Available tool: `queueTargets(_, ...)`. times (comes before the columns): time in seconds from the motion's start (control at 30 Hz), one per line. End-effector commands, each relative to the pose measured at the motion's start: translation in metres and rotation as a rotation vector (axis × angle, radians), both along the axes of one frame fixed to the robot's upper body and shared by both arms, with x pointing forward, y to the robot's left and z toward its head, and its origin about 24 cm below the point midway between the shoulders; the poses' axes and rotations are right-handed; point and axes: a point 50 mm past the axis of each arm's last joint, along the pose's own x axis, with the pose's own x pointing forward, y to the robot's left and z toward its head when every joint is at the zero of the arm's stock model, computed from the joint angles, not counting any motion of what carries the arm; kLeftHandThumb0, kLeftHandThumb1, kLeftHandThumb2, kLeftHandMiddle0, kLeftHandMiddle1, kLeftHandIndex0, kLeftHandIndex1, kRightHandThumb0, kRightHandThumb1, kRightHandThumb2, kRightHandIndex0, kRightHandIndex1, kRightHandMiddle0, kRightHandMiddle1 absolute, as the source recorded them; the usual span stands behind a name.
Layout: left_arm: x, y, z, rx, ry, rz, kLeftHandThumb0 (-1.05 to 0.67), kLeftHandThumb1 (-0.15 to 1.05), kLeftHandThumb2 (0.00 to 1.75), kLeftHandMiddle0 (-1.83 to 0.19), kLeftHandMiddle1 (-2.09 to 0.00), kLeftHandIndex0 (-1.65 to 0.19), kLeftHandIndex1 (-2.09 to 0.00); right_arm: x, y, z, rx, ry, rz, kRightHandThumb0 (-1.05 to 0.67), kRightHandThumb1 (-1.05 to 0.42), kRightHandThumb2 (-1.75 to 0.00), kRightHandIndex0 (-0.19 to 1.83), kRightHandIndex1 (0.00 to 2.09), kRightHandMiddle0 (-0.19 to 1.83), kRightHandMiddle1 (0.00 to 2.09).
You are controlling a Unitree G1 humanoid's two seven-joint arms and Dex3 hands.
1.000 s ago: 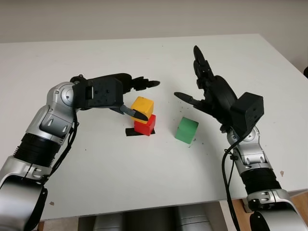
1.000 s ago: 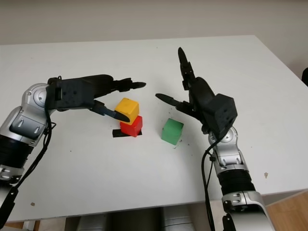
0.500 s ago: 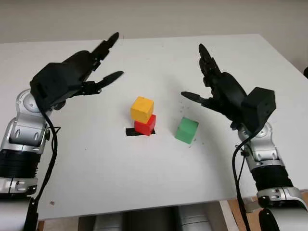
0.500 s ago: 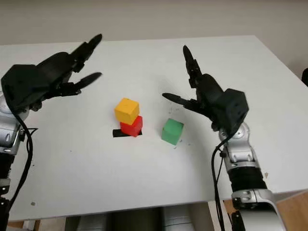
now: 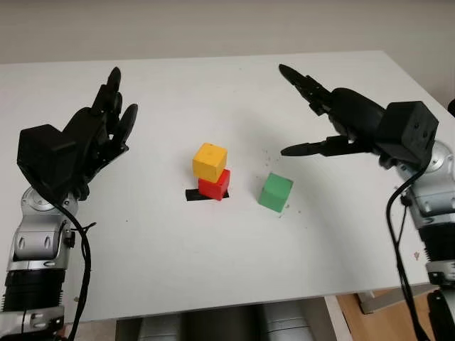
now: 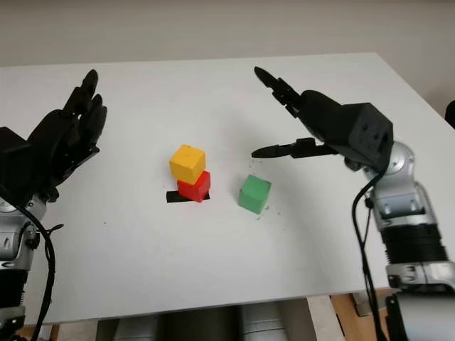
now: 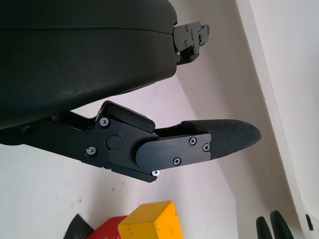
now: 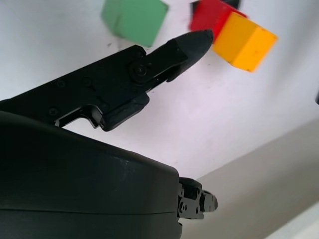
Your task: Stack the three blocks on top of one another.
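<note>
A yellow block [image 5: 210,161] sits skewed on top of a red block [image 5: 214,187] near the middle of the white table [image 5: 213,263]. A green block [image 5: 275,192] stands alone on the table just right of that pair. My left hand [image 5: 106,117] is open, raised well to the left of the stack and holding nothing. My right hand [image 5: 313,117] is open too, hovering above and to the right of the green block. The yellow block [image 8: 245,42], red block [image 8: 209,17] and green block [image 8: 133,19] appear beyond the right hand's fingers in the right wrist view.
A small black marker strip [image 5: 192,195] lies on the table under the red block's left side. The table's right edge [image 5: 426,85] runs close to my right arm, and its front edge [image 5: 213,305] is near the bottom.
My left hand pulled back up and to the left. My right hand turned almost in place, staying open. The blocks have not moved.
</note>
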Motion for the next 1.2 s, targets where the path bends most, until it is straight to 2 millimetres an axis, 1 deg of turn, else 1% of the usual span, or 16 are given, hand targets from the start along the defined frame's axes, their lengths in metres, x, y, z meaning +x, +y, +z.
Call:
queueTargets(0.0,-0.004,-0.002,0.001,-0.012,-0.022,0.002,-0.83,1.05,0.59,0.19,0.0,0.19,0.0,0.0,0.003,0.015,-0.089,-0.049,0.026,-0.73,-0.78,-0.04,-0.01,0.1,0.12,0.13)
queueTargets(0.13,-0.007,-0.005,-0.003,-0.033,-0.022,0.012,-0.82,1.05,0.6,0.19,0.0,0.19,0.0,-0.002,0.008,0.023,-0.268,-0.071,0.076,-0.69,-0.77,-0.04,0.04,0.1,0.16,0.12)
queueTargets(0.27,-0.007,-0.006,-0.005,-0.04,-0.016,0.021,-0.82,1.05,0.6,0.19,0.0,0.19,0.0,-0.006,0.014,0.028,-0.459,-0.119,0.127,-0.72,-0.78,-0.05,0.05,0.09,0.18,0.11)
queueTargets(0.37,-0.007,-0.008,-0.004,-0.032,-0.015,0.017,-0.82,1.05,0.61,0.19,0.0,0.19,0.0,-0.01,0.019,0.029,-0.602,-0.181,0.17,-0.72,-0.79,-0.06,0.04,0.08,0.19,0.1)
queueTargets(0.47,-0.007,-0.009,-0.004,-0.024,-0.005,0.018,-0.82,1.05,0.63,0.19,0.0,0.19,0.0,-0.014,0.023,0.025,-0.685,-0.23,0.22,-0.66,-0.76,-0.05,0.06,0.08,0.23,0.11)
queueTargets(0.6,-0.007,-0.01,-0.003,-0.034,-0.009,0.024,-0.82,1.05,0.62,0.19,0.0,0.19,0.0,-0.017,0.026,0.016,-0.758,-0.254,0.268,-0.62,-0.78,-0.06,0.04,0.06,0.23,0.09)
queueTargets(0.83,-0.007,-0.009,-0.002,-0.029,-0.019,0.027,-0.83,1.05,0.6,0.19,0.0,0.19,-0.02,-0.019,0.03,0.0,-0.845,-0.296,0.35,-0.62,-0.81,-0.06,0.02,0.05,0.25,0.09)
queueTargets(1.0,-0.006,-0.009,-0.002,-0.026,-0.013,0.021,-0.81,1.05,0.61,0.19,0.0,0.19,-0.02,-0.017,0.031,-0.017,-0.811,-0.325,0.389,-0.61,-0.86,-0.07,0.02,0.05,0.27,0.1)
queueTargets(1.17,-0.007,-0.01,-0.002,-0.037,-0.015,0.024,-0.8,1.05,0.59,0.19,0.0,0.19,-0.03,-0.015,0.035,-0.029,-0.768,-0.369,0.418,-0.63,-0.88,-0.07,0.07,0.07,0.34,0.12)
